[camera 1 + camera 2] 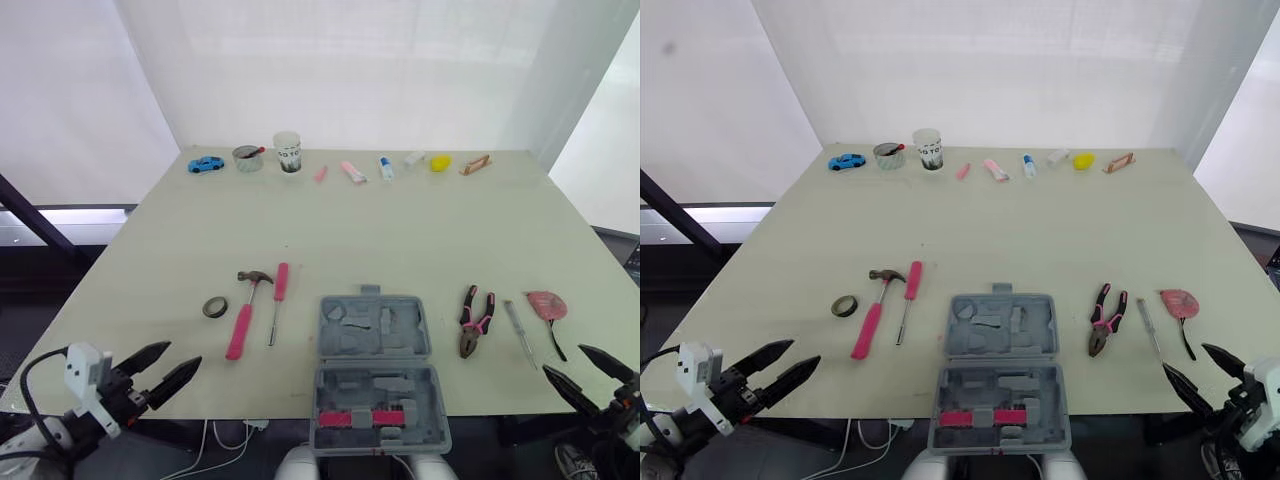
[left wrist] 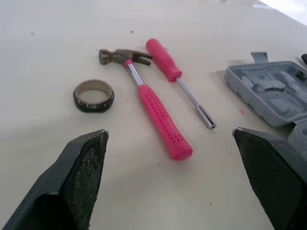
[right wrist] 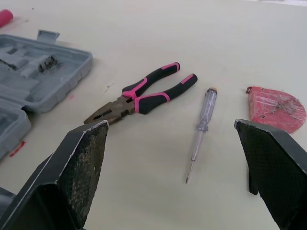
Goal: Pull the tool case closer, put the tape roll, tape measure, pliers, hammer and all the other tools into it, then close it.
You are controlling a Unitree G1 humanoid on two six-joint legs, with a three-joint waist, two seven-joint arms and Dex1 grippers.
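Across the pale worktop (image 1: 400, 230) the tools lie in two groups, one to each side of the tool case (image 1: 375, 325), which I judge lets each arm serve its own side. The case lies open and flat at the middle of the near edge, between the arms. Its nearer half seems to hang a little past that edge, so the pulling-closer looks done. Both halves show moulded recesses, so each tool likely has its own bed. A pink piece sits in the nearer half, and I cannot tell what it is.

Low at the near left corner, the left claw (image 1: 183, 354) is spread wide and empty, pointed toward the tools on its side. The right claw (image 1: 564, 359) mirrors it at the near right corner, also wide apart and holding nothing. Neither touches a tool.

Left of the case, the hammer (image 1: 243, 320) lies with its pink handle toward the robot, handy for a grasp. The pink-handled screwdriver (image 1: 279, 295) lies just beside it, nearly parallel. Right of the case lie the pliers (image 1: 475, 318), handles away from the robot. Beyond them rest the clear-handled tester screwdriver (image 1: 519, 330) and the red tape measure (image 1: 546, 305). Smallest, the tape roll (image 1: 214, 307) lies flat, leftmost, beside the hammer head.
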